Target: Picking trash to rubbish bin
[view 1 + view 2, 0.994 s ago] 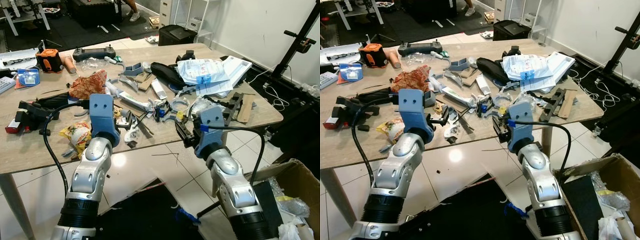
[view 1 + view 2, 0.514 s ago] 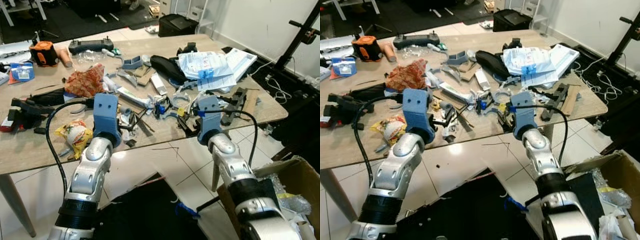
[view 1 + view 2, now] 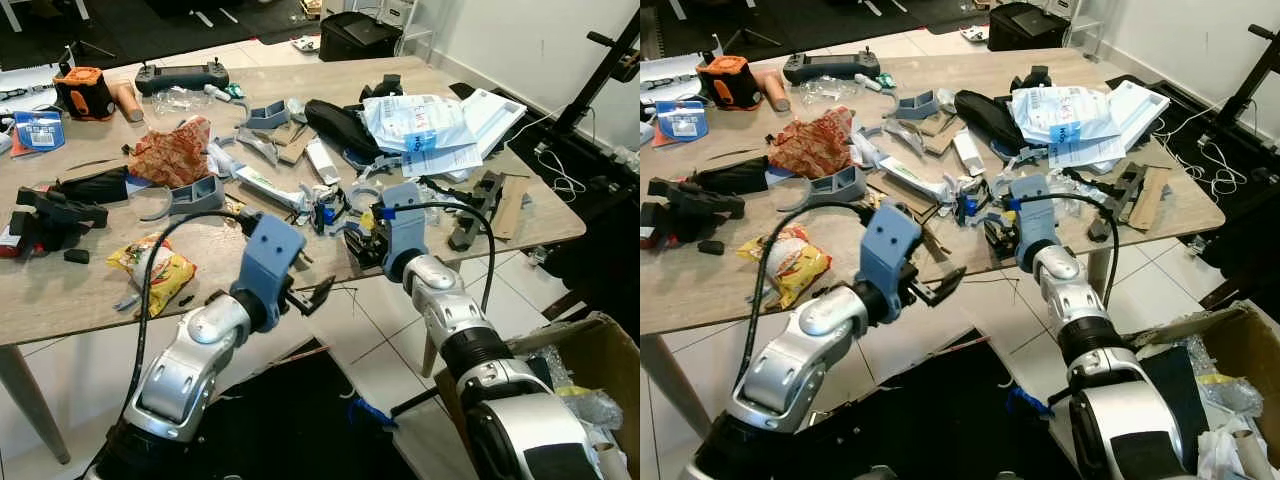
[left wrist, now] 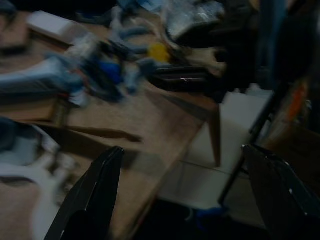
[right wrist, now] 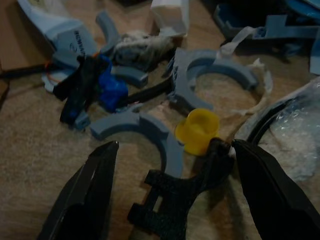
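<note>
Table (image 3: pixel 60 300): one yellow cap (image 5: pixel 197 131), perhaps three grey arcs (image 5: pixel 135 127); right hand (image 5: pixel 172 195) open.

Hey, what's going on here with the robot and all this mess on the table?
The robot stands at a cluttered table, clearing trash. Its right tool, open, hangs over a black plastic piece beside a yellow cap and grey curved parts near the front edge. Its left tool, open and empty, is off the table's front edge. Nothing is gripped yet.
</note>
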Motion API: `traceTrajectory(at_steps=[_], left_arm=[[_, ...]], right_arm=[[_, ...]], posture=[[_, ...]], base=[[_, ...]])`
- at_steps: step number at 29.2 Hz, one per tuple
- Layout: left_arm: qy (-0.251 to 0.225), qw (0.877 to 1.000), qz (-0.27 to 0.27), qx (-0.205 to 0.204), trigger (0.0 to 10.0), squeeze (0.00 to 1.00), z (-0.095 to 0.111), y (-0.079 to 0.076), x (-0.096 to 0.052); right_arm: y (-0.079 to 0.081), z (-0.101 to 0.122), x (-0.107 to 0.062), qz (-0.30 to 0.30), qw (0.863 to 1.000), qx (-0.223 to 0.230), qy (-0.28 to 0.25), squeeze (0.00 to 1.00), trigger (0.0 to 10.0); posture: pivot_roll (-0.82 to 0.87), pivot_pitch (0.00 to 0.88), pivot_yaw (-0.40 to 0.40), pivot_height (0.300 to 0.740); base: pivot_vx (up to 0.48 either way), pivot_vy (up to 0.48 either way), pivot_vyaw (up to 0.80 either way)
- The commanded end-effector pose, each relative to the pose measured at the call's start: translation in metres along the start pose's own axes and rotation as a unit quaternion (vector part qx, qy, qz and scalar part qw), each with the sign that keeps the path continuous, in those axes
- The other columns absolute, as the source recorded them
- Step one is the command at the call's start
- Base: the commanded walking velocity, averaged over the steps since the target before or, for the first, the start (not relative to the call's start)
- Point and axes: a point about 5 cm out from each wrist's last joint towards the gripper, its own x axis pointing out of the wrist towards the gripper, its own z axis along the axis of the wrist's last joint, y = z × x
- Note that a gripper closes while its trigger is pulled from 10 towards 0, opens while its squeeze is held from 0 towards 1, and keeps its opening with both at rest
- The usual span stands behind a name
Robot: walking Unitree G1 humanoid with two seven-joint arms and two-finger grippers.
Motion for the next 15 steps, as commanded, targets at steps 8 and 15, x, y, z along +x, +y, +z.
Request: traceTrajectory(at_steps=[8, 15], left_arm=[[-0.019, 0.999, 0.019, -0.041, 10.0, 0.00, 0.002, -0.004, 0.008], [-0.019, 0.999, 0.028, -0.039, 10.0, 0.00, 0.004, -0.003, 0.011]], right_arm=[[-0.001, -0.019, 0.000, -0.023, 0.996, -0.028, 0.082, 0.00, 10.0], [-0.002, -0.035, -0.004, -0.030, 0.991, -0.018, 0.129, 0.00, 10.0]], posture=[[0.02, 0.167, -0.037, 0.740], [0.02, 0.138, -0.034, 0.740]], base=[[0.000, 0.000, 0.00], [0.000, 0.000, 0.00]])
